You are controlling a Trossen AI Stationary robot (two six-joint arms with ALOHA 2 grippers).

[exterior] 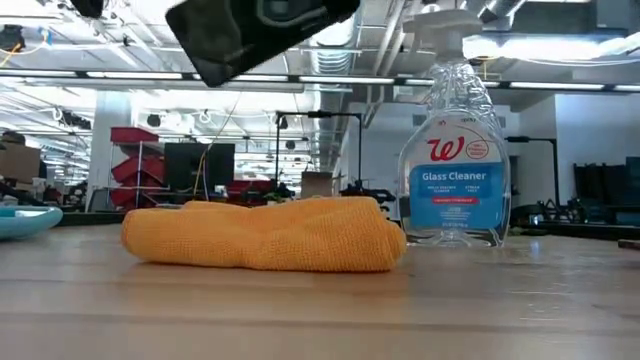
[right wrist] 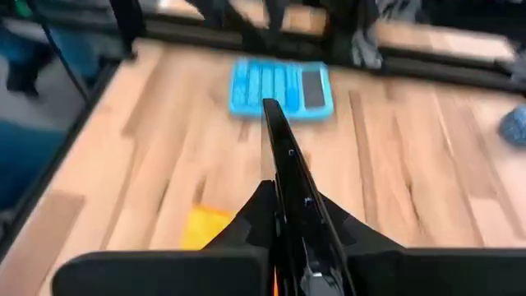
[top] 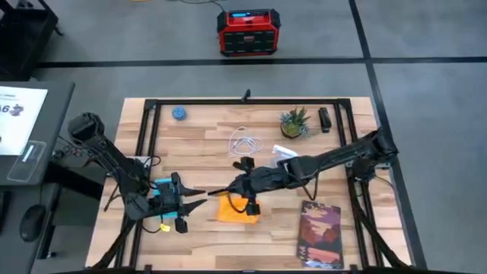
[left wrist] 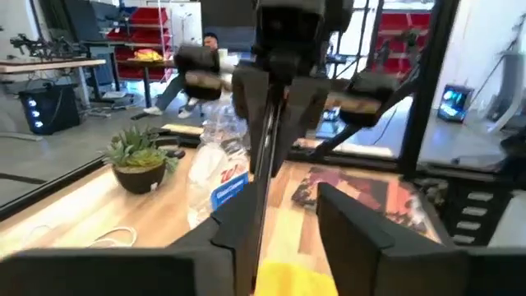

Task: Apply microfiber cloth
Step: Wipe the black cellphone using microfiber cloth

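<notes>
The orange-yellow microfiber cloth (top: pixel 236 210) (exterior: pixel 265 235) lies bunched flat on the wooden table near its front middle. Just above it hangs a black smartphone (exterior: pixel 260 35) (right wrist: pixel 283 156), turned on edge, with my right gripper (top: pixel 242 187) (right wrist: pixel 292 247) shut on it. My left gripper (top: pixel 196 199) (left wrist: pixel 288 238) stands open to the left of the cloth, over a blue calculator (top: pixel 162 190). Its fingers point toward the table's right edge. The phone's free end (left wrist: pixel 261 189) reaches between these fingers; whether it touches them I cannot tell. My right gripper pinches the smartphone's two flat faces (right wrist: pixel 289 215) between its two fingers, at the end nearer the table's right edge. The fingers come roughly level from the right and lie along the phone. The phone stands on edge, lifted clear above the cloth.
A glass cleaner spray bottle (top: pixel 285 156) (exterior: pixel 455 150) stands behind the cloth. A dark reddish book (top: pixel 321 232) lies at the front right. A potted plant (top: pixel 294 123), a white cable (top: pixel 243 142) and a small blue thing (top: pixel 179 113) sit toward the far edge.
</notes>
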